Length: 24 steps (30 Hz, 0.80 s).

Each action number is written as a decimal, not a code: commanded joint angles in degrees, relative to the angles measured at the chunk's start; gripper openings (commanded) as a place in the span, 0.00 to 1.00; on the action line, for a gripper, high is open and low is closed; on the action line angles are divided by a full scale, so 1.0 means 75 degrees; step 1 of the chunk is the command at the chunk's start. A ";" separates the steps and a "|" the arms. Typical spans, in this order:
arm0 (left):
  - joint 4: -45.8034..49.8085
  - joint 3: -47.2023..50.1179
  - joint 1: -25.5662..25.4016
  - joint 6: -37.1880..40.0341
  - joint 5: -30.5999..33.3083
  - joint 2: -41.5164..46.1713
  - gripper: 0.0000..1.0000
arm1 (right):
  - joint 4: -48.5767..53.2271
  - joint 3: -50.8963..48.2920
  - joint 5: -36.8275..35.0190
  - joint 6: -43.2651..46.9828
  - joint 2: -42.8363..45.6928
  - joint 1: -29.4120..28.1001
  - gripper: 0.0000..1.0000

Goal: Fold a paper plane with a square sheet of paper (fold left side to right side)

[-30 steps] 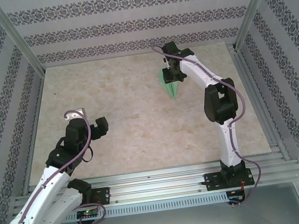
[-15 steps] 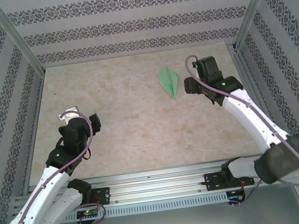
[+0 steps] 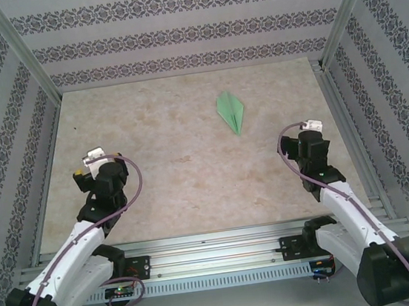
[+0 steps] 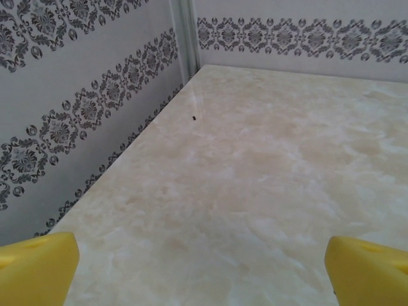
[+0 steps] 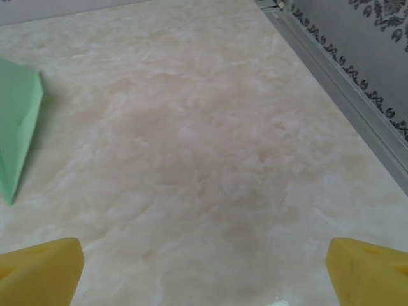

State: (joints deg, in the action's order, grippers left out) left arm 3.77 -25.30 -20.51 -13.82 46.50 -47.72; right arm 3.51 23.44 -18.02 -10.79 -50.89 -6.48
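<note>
Thin matt paper, creased, pale green: paper plane (image 5: 18,121), fwd-left of right gripper (image 5: 204,277). table (image 5: 210,127) under gripper: marble-look, smooth, slight sheen. fingertips (image 5: 39,271): yellow plastic, matt. rail (image 5: 344,105) on gripper's right: bare metal, satin. wall (image 5: 357,38) past rail: matt printed covering.

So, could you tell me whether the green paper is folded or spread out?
Folded: the paper plane lies on the table as a slim pointed dart with a centre crease.
</note>
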 commanded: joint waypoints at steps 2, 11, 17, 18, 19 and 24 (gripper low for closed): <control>-0.1750 0.0315 0.0423 0.0581 0.0042 -0.0697 1.00 | -0.3132 -0.0800 -0.0372 0.0468 -0.0596 0.0232 0.98; -0.4233 0.0712 0.1260 0.1350 -0.2100 -0.2736 1.00 | -0.5334 -0.0226 0.0165 0.1052 -0.3069 0.0389 0.98; -0.5928 0.0842 0.1454 0.1913 -0.2991 -0.3600 1.00 | -0.6069 0.0109 0.0579 0.1659 -0.3918 0.0390 0.98; -0.6172 0.0853 0.1501 0.2010 -0.3158 -0.3723 1.00 | -0.6685 -0.0038 0.0563 0.1693 -0.4201 0.0395 0.98; -0.6431 0.0864 0.1525 0.2101 -0.3283 -0.3864 1.00 | -0.7346 -0.0163 0.0571 0.1695 -0.4475 0.0404 0.98; -0.8031 0.1090 0.1692 0.1972 -0.4011 -0.4975 1.00 | -0.8459 -0.0443 0.0951 0.1364 -0.5071 0.0741 0.98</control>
State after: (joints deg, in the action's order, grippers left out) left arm -43.53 -19.00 -8.71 -0.34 21.06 -80.62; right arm -47.92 21.91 -13.65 -0.12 -85.58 -2.13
